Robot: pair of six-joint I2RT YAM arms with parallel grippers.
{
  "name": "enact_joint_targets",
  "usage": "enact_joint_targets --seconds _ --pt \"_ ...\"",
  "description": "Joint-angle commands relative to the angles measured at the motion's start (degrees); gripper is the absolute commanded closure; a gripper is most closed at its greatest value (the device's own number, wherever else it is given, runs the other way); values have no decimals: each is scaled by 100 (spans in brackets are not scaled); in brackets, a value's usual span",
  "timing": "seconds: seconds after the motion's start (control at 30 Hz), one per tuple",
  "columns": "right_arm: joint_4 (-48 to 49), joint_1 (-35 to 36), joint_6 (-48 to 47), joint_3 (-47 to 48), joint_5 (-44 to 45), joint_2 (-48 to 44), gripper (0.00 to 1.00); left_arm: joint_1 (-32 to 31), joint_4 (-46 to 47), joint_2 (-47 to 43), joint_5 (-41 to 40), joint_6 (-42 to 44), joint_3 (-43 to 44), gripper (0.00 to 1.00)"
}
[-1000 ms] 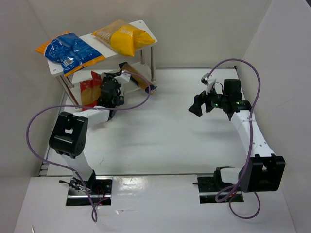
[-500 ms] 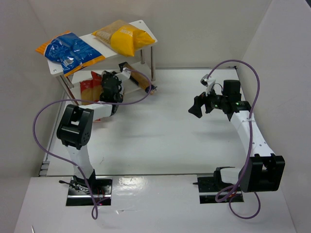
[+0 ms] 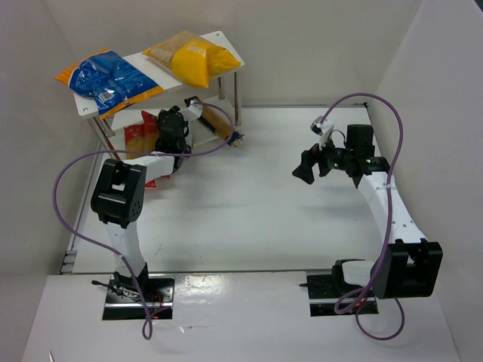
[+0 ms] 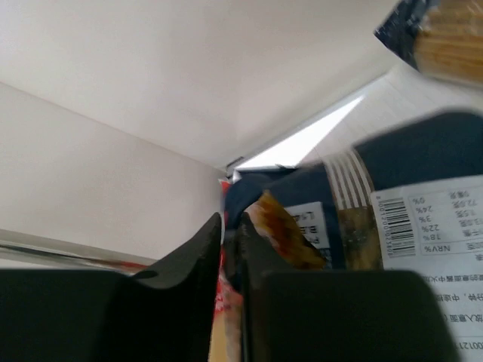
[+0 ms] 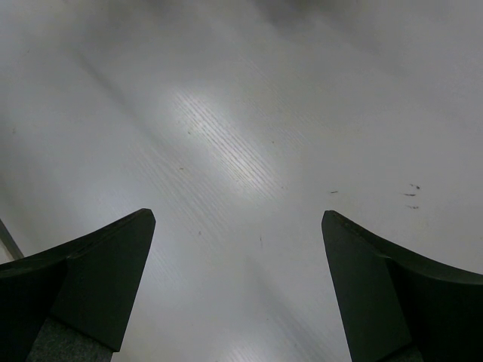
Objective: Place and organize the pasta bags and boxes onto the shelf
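The white two-tier shelf (image 3: 226,39) stands at the far left. The blue-and-orange bag (image 3: 109,75) and the yellow bag (image 3: 192,56) lie on its top board. Red spaghetti packs (image 3: 136,139) sit under it on the left. My left gripper (image 3: 175,130) reaches in at the lower tier. Its jaws (image 4: 232,226) are pinched, apparently on the edge of the clear pasta bag with the dark blue label (image 4: 377,219). The long slim tan pasta bag lies just right of it. My right gripper (image 3: 304,172) is open and empty over bare table (image 5: 238,226).
Thin metal shelf legs (image 3: 238,98) stand beside the left gripper. White walls close in on the left, back and right. The left arm's purple cable (image 3: 75,170) loops over the table's left side.
My left gripper has moved away from me, further in under the shelf's top board, with the pasta bag. The right arm has not moved.
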Motion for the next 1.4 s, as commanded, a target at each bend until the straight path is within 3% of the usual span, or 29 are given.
enact_joint_targets --seconds 0.0,0.07,0.1,0.2,0.23,0.47,0.9,1.0,1.2,1.37 --pt "-10 -43 -113 -20 -138 -3 0 104 530 97 -68 -70 354 75" --pt "-10 -43 -113 -20 -138 -3 0 104 530 98 -121 -17 406 67" --pt "-10 -43 -113 -20 -138 -3 0 104 530 98 -121 -17 406 56" --pt "-71 -43 -182 -20 -190 -3 0 104 530 27 -121 -17 354 39" --pt "-72 -43 -183 -20 -190 -3 0 104 530 -25 -121 -17 301 27" --pt "-72 -43 -183 -20 -243 -3 0 52 48 -578 -60 -218 38 2" --pt "-124 -43 -236 -20 -410 -213 0 -624 -1209 -2318 151 -500 -754 0" --pt "-124 -43 -236 -20 -410 -214 0 -696 -2131 -2678 502 -851 -815 0" --pt "-177 -43 -236 33 -463 -336 0 -967 -4959 -3381 1758 -1563 -560 0" --pt "24 -43 80 86 -147 -739 0 -1109 -6586 -3839 2707 -1958 -105 0"
